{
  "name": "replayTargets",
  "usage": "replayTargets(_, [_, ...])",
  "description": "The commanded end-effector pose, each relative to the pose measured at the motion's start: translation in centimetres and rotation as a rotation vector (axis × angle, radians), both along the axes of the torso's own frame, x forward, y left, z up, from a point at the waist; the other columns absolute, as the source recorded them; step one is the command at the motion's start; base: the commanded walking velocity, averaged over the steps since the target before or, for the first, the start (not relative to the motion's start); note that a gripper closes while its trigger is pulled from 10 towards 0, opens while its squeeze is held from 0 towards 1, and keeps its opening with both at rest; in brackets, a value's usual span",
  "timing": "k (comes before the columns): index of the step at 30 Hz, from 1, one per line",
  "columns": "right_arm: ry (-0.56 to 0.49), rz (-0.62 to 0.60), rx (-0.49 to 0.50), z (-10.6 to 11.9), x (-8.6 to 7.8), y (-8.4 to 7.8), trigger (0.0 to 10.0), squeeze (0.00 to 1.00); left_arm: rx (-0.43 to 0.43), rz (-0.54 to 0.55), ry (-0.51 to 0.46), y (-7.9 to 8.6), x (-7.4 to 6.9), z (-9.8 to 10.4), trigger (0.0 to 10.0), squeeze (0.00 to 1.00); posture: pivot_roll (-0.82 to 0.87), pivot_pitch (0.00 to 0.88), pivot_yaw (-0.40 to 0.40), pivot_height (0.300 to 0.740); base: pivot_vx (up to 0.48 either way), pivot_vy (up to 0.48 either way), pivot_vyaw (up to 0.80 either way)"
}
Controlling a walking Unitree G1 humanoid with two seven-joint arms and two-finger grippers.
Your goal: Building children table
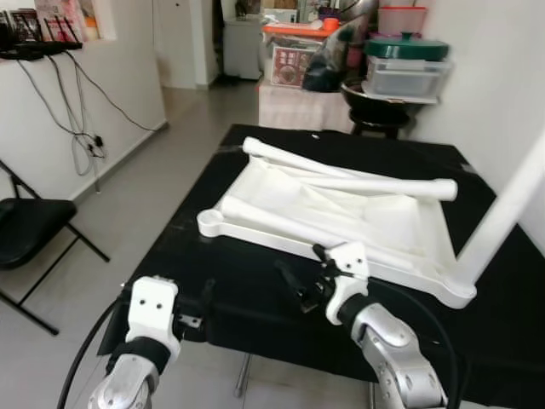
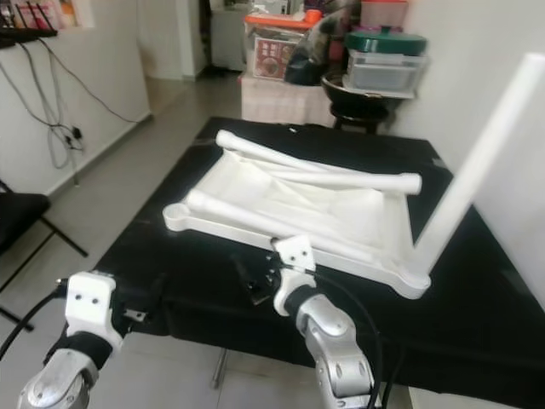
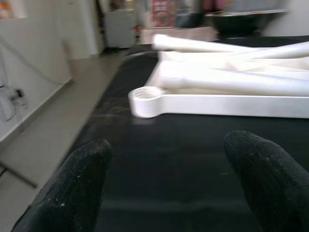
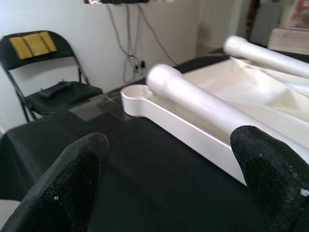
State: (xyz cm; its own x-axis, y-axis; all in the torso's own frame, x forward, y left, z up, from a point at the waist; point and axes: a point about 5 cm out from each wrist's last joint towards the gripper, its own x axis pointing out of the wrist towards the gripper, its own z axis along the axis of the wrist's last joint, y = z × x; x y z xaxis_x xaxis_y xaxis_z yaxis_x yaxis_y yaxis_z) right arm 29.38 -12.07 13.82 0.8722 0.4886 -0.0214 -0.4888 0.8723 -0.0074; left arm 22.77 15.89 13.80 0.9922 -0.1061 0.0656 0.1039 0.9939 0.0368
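White tabletop point(image 1: 341, 213) upside down on black desk point(image 1: 213, 264), three loose legs point(image 1: 375, 184) on it, one leg point(image 1: 502, 213) standing at corner; left hand point(image 3: 164, 183) and right hand point(image 4: 169, 179) both open, near tabletop's front edge

white tabletop point(image 1: 341, 213) upside down, loose legs point(image 1: 375, 183)

A black table point(image 1: 255, 273) fills the middle and lower right of the head views. On it lies a white tabletop point(image 1: 341, 213), upside down, reaching from center to right. One white leg point(image 1: 502, 213) stands upright from its corner at the right edge. Three loose legs point(image 1: 341, 166) lie across the tabletop.
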Motion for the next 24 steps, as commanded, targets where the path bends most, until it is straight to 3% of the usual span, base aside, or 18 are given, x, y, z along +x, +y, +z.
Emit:
replayTargets(1, [-0.004, 0.018, 0.000, -0.04, 0.13, 0.39, 10.0, 0.00, -0.009, -0.014, 0.016, 0.07, 0.04, -0.20, 10.0, 0.00, 0.03, 0.008, -0.048, 0.740, 0.345, 0.000, 0.41])
replayTargets(13, [0.008, 0.002, 0.027, -0.13, 0.34, 0.26, 10.0, 0.00, -0.012, -0.031, 0.019, 0.08, 0.11, -0.29, 10.0, 0.00, 0.03, 0.006, -0.040, 0.740, 0.363, 0.000, 0.14])
replayTargets(14, [0.027, 0.023, 0.091, -0.21, 0.29, 0.41, 10.0, 0.00, -0.011, -0.037, 0.021, 0.09, 0.11, -0.31, 10.0, 0.00, 0.03, 0.004, -0.039, 0.740, 0.386, 0.000, -0.80])
replayTargets(20, [0.039, 0.031, 0.115, -0.32, 0.30, 0.40, 10.0, 0.00, -0.020, -0.048, 0.021, 0.10, 0.08, -0.32, 10.0, 0.00, 0.04, 0.000, -0.037, 0.740, 0.364, 0.000, -0.80])
replayTargets(24, [0.044, 0.055, 0.128, -0.44, 0.17, 0.57, 10.0, 0.00, 0.005, -0.152, 0.026, -0.30, -0.05, -0.07, 10.0, 0.00, 0.04, 0.000, -0.034, 0.740, 0.000, 0.000, -0.80])
